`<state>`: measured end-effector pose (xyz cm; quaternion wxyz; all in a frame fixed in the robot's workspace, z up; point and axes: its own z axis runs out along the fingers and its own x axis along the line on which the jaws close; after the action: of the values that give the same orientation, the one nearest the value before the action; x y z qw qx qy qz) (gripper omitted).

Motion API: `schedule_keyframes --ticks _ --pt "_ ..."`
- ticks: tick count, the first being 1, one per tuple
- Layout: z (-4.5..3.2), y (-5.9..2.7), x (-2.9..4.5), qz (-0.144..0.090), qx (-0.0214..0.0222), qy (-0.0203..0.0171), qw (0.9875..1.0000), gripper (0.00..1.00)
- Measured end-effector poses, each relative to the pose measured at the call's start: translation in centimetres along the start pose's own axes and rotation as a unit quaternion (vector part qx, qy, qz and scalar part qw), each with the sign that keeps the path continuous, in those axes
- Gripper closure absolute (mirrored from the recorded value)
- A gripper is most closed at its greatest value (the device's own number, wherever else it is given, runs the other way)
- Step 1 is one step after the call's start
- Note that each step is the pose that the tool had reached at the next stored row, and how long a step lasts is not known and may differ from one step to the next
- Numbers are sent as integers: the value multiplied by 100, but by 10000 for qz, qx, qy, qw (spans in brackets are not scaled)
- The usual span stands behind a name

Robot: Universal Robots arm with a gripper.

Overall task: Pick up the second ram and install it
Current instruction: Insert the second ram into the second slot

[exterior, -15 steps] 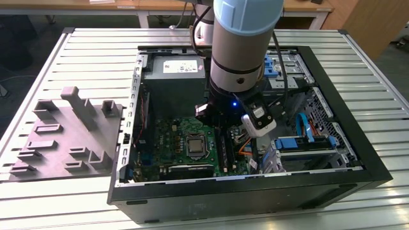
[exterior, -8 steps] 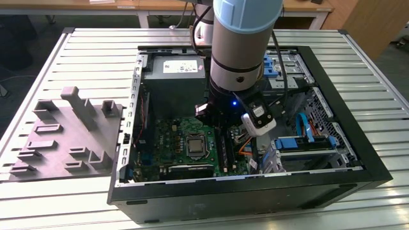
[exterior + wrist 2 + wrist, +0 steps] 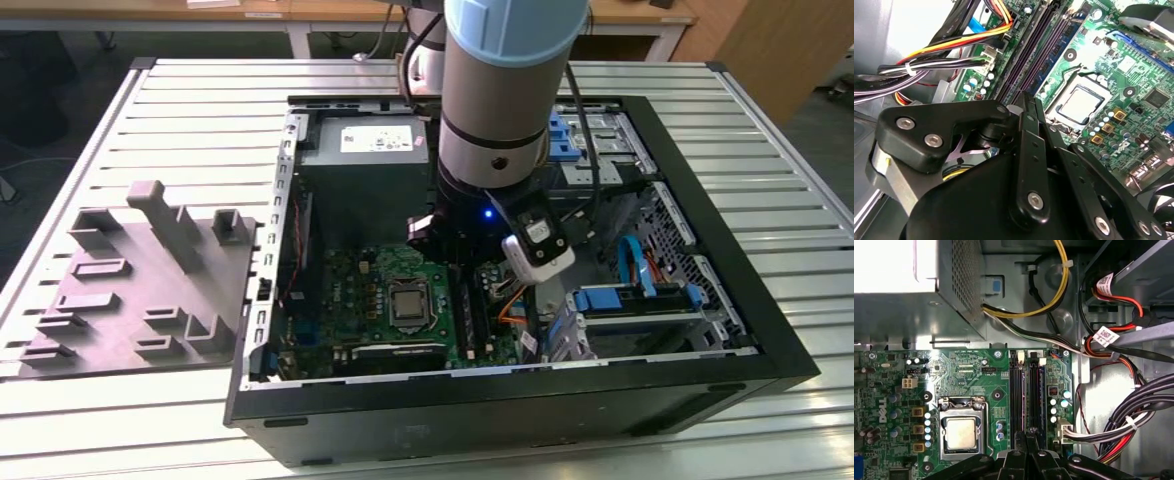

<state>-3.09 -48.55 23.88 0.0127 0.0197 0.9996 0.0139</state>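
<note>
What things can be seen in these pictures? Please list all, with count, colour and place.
table: one, silver, slatted, under everything
computer case: one, black, open, on the table
moulded tray: one, grey, at the exterior view's left of the case
motherboard: one, green, inside the case
processor: one, silver, on the motherboard
memory slots: several, black, beside the processor
power supply: one, grey, inside the case
cables: many, black, red, yellow, beside the motherboard
arm: one, grey, above the case
gripper: one, black, over the memory slots
</note>
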Motion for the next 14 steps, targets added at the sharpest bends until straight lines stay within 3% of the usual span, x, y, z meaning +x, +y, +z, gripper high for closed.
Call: schedule_keyframes --ticks 14 --pt "35 12 -20 2 -3 0 10000 89"
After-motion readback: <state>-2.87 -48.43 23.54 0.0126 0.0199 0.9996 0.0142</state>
